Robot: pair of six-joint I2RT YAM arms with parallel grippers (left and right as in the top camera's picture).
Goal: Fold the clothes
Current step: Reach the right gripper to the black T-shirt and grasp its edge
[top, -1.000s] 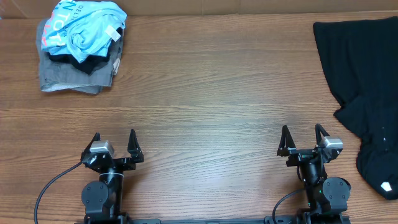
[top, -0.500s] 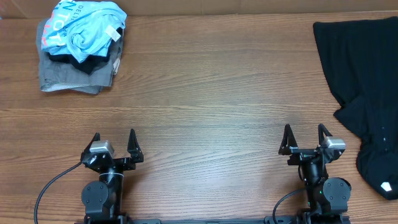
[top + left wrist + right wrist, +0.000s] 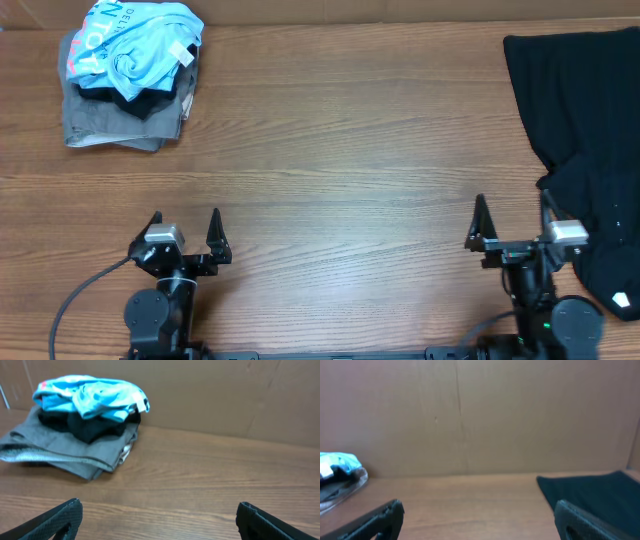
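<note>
shirt (image 3: 582, 120) far right on table (image 3: 350, 150); garment pile (image 3: 130, 75) far left corner.

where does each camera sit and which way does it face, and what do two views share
Overhead: fixed above the table, looking straight down; left gripper and right gripper show at the near edge, both open.
Left wrist: low behind the left fingers, facing the light blue garment heaped over the grey garment.
Right wrist: low behind the right fingers, facing the back wall, black shirt at right.
Shared: both wrist views catch the light blue garment; overhead and right wrist both show the black shirt.
</note>
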